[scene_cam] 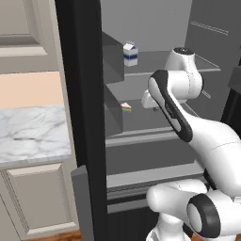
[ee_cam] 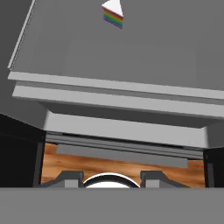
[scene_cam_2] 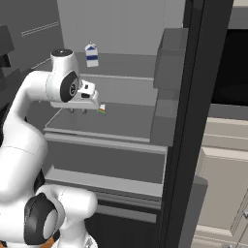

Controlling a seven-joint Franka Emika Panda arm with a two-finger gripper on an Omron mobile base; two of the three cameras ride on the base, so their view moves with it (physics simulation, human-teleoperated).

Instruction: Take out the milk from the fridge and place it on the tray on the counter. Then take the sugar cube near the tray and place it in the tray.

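The fridge stood open. The milk sat upright on the upper shelf. The hand hovered over the lower shelf, near the striped wedge, fingers spread, gripping nothing.

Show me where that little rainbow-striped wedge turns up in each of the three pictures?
Left base view: the wedge sits on the middle fridge shelf, left of the arm.
Right base view: the wedge is on the same shelf, just right of the hand.
Hand view: the wedge is at the top edge, on the grey shelf.
Shared landmark: the milk stands one shelf above the wedge in both base views.
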